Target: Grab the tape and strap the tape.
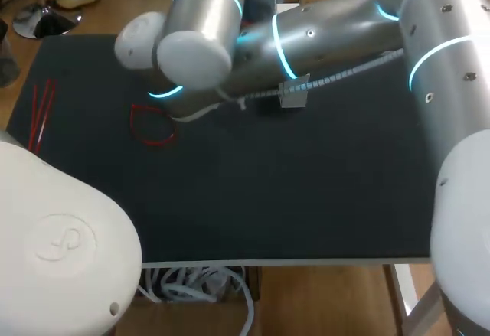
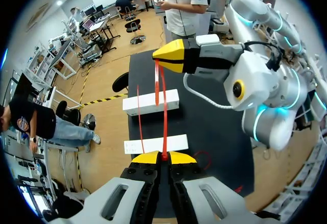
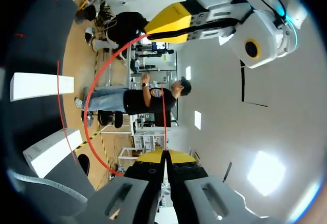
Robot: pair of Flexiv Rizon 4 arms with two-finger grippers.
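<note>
Two-arm strapping, mid-step. The tape [image 2: 164, 113], a thin red strip, hangs in the air above the table [image 1: 306, 198], stretched between the two pincers.

The left gripper [image 2: 164, 156] is pinched narrow on one end, its yellow tips meeting around the strip. The right gripper [image 2: 163, 60] is likewise closed tight on the other part. From there a short tail sticks out roughly level toward the left gripper, and a second strand bows downward. In the right wrist view the strip curves in a wide arc between the two pincers, so a loop appears to be half formed.

Technique: the step in hand is judged to be closing the strap. It would go best if both grips stay firm, the free end stays in line with the head of the strip, and the pull runs straight along it. A sideways pull would likely twist the thin strip or slip it from the tips.

Count:
- Two arms, two grippers.
- One tape in hand.
- One red loop [image 1: 153, 125] lying on the table.
- A small bundle of spare strips [image 1: 42, 112] near the left edge, at least two; the exact number is unclear.
- Two white blocks [image 2: 150, 102] [image 2: 156, 144].
</note>
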